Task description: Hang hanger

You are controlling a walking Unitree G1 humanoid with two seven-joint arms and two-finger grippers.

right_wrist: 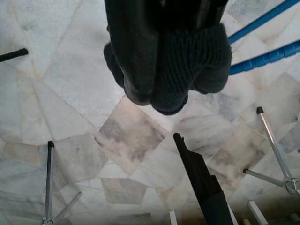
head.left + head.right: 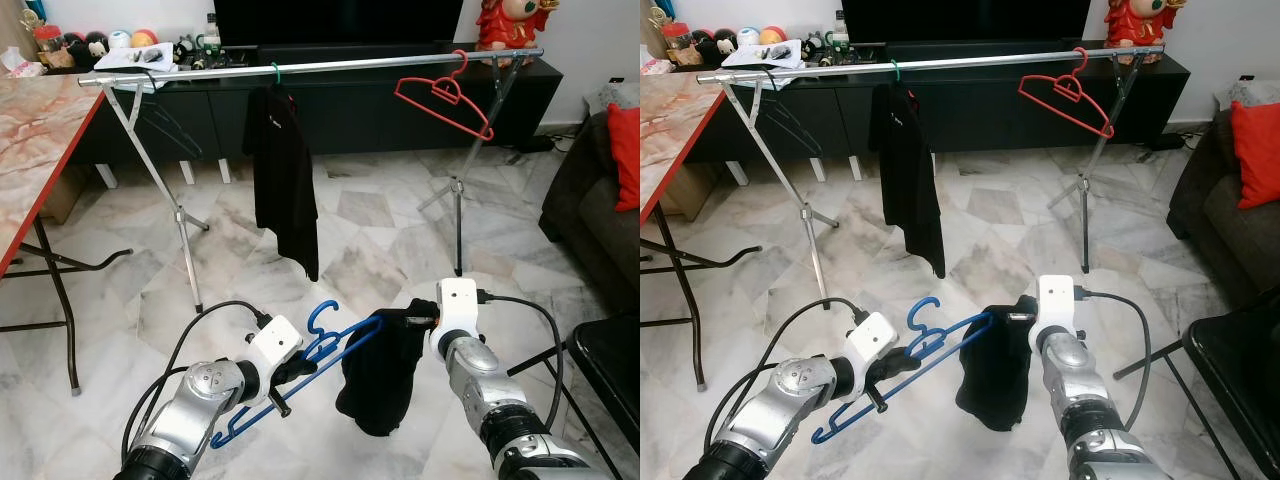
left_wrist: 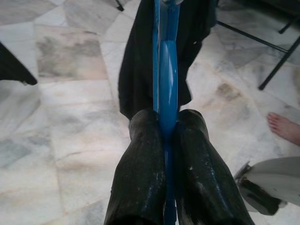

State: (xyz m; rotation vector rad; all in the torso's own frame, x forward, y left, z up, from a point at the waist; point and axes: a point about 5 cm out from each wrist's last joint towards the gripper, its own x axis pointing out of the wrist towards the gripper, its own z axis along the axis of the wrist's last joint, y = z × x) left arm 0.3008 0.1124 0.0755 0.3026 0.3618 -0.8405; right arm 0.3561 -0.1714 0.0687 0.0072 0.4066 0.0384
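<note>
Marble floor tiles spread under a metal clothes rail (image 2: 330,66) that runs across the far side of the room, in front of a long black cabinet (image 2: 380,100). At the left edge stands a table with a red rim (image 2: 45,180). On the rail hangs a black garment (image 2: 283,170) on a green hook, and further right a bare red hanger (image 2: 445,95) dangles tilted.

Low in front, the left gripper (image 2: 290,375) is closed on the upper part of a blue hanger (image 2: 300,365), beside its hook; the left wrist view shows its two fingers (image 3: 140,178) pinching the blue bar (image 3: 166,93) between them. That hanger lies slanted, its long axis running from low on the left up toward the right, with its hook (image 2: 322,318) pointing up and toward the rail. A dark cloth (image 2: 385,375) hangs behind its raised right end and sags toward the floor. The right gripper (image 2: 418,318) is clamped on the top of that cloth (the right wrist view shows knitted fabric (image 1: 187,65) bunched at its fingers).

What the coming move turns on: the rail lies well ahead of and above both grippers, and its free stretch sits between the black garment and the red hanger. The left arm carries the hanger, so it likely has to lift and swing the hook forward over that gap.
</note>
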